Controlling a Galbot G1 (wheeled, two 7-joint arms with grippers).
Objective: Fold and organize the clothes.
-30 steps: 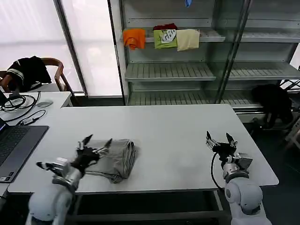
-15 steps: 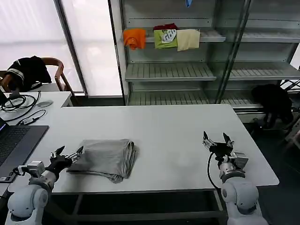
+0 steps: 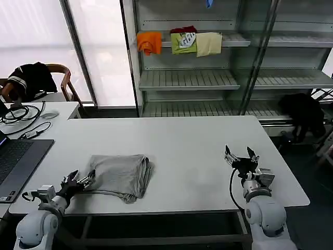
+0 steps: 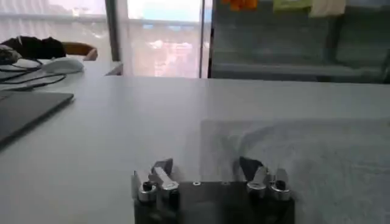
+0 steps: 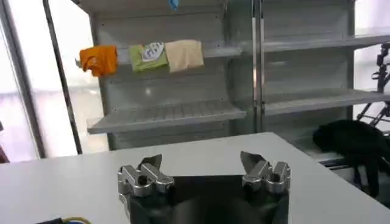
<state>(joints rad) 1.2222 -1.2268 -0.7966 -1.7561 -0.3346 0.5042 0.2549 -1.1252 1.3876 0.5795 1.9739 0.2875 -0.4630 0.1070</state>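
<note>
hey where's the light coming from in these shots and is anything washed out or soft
Head view: bright daylight from the windows behind, blown out white; the folded grey shirt casts little shadow. Left wrist view: the window glares, and the left pincer looks soft. Right wrist view: evenly lit shelves, the right pincer a bit blurred.

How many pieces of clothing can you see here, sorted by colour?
Grey, folded on the table: 1
Orange, on the shelf: 1
Green, on the shelf: 1
Cream, on the shelf: 1
Red, behind the green one: 1
Black, on the chair: 1
Black, beside the shelving: 1
Total: 7
</note>
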